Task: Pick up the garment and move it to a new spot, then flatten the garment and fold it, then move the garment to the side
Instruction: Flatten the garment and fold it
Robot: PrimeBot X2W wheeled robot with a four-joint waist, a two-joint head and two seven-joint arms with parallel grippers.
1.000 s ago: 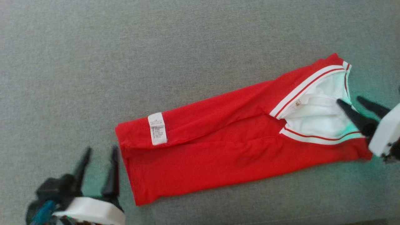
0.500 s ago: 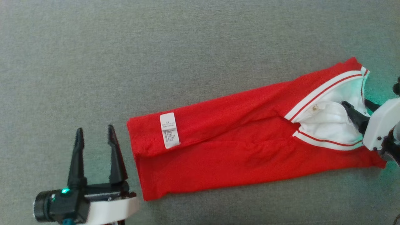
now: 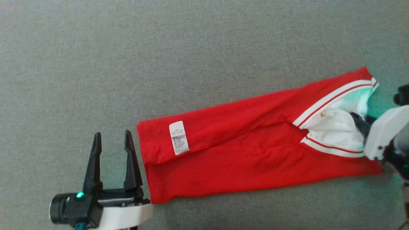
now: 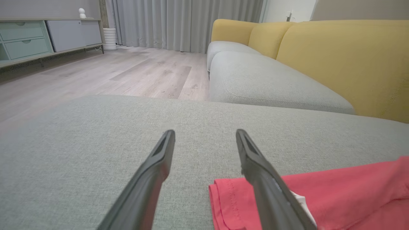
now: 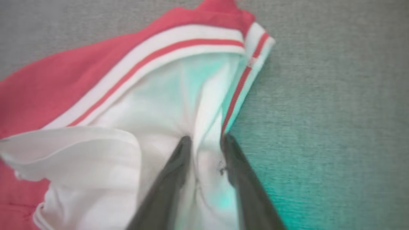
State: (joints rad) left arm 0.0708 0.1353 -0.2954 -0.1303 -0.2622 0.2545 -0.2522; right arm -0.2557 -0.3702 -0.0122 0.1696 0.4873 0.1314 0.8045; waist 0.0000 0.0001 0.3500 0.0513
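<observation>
A red garment (image 3: 249,153) lies folded lengthwise on the grey cushion, its white collar with red stripes at the right end and a white care label (image 3: 179,138) near the left end. My right gripper (image 3: 362,119) sits at the collar. In the right wrist view its fingers (image 5: 206,139) pinch a puckered fold of the garment's white inner fabric (image 5: 127,105). My left gripper (image 3: 112,135) stands open just left of the garment's left edge, low over the cushion. In the left wrist view this gripper (image 4: 205,132) has nothing between its fingers, and the garment's red hem (image 4: 351,191) lies under its right finger.
The grey cushion (image 3: 159,64) stretches wide above and left of the garment. The left wrist view shows a yellow sofa back (image 4: 335,57) to the right. Beyond the cushion's edge are a wood floor (image 4: 127,70) and a pale cabinet (image 4: 25,38).
The head camera has shifted, so the whole picture slid right and down. My right gripper's fingers have drawn together on the collar fabric. The left gripper stays open beside the hem.
</observation>
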